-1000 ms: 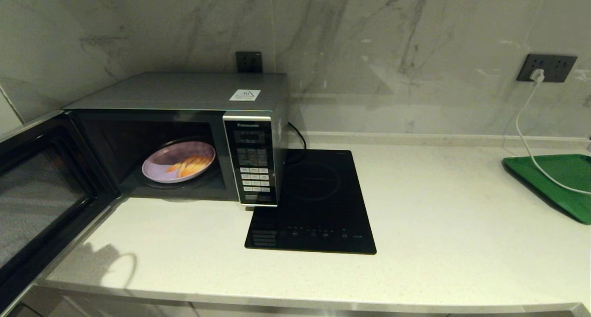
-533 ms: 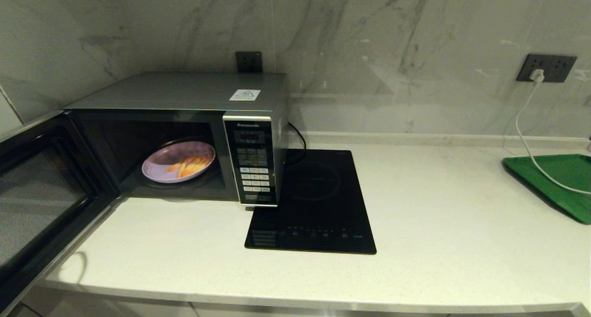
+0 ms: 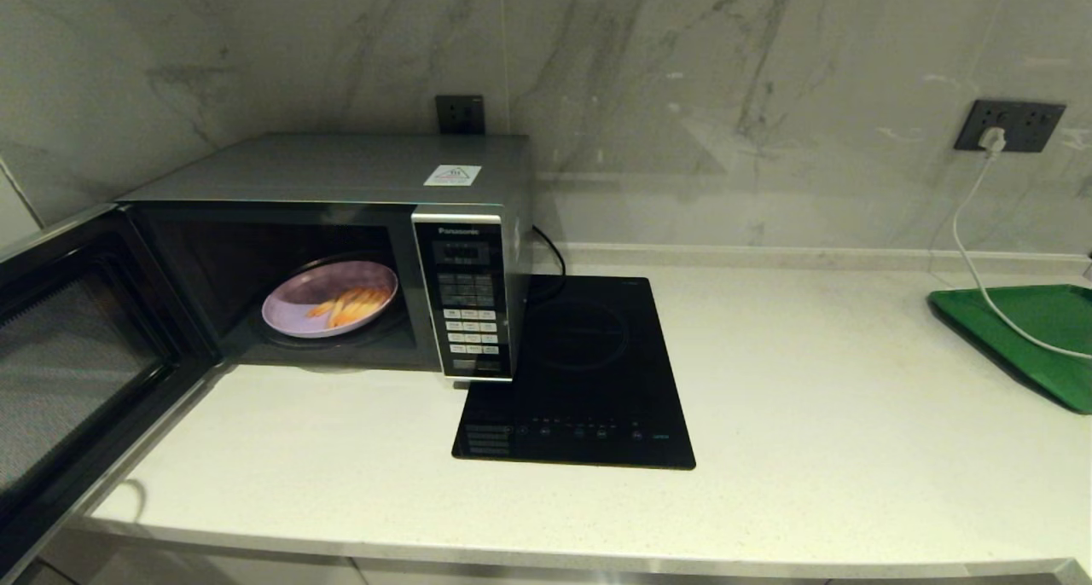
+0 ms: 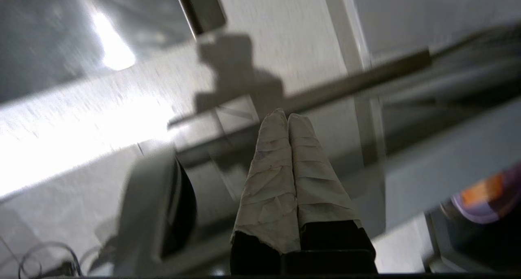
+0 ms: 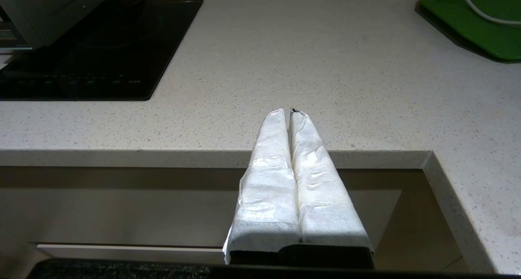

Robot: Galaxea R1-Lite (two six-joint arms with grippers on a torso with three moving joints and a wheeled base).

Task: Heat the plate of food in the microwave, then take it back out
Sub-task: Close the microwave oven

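**Desk:** Inside the open microwave (image 3: 341, 227), where exactly did the plate of food (image 3: 330, 308) sit?

**Photographer:** It rested on the dark turntable, the orange-yellow sticks lying toward the side nearest the button panel. The door (image 3: 77, 355) hung wide open toward the robot's left, out past the edge of the surface (image 3: 768, 448).

**Desk:** And the arms?

**Photographer:** Neither showed in the head view. The left wrist view had the left gripper (image 4: 288, 118) with its taped fingers pressed together and holding nothing, near what looked like the door, with the purple plate (image 4: 484, 197) blurred at the frame's edge. The right gripper (image 5: 291, 113) was parked low before the edge of the surface, fingers clenched and empty.

**Desk:** What could have gone wrong?

**Photographer:** By my reading, the door needed shutting next. Fingers pushing it from a poor angle could have slid along the glass, or left it unlatched, so no heating would start. A hard shove might have shifted the whole oven toward the black induction hob (image 3: 580, 372) touching its corner. Later, the plate's low rim offered little to grip; tilted on the way out, it could have spilled its sticks.

**Desk:** Anything else nearby?

**Photographer:** A green tray (image 3: 1024, 338) far to the right, a white cable (image 3: 981, 252) trailing across it.
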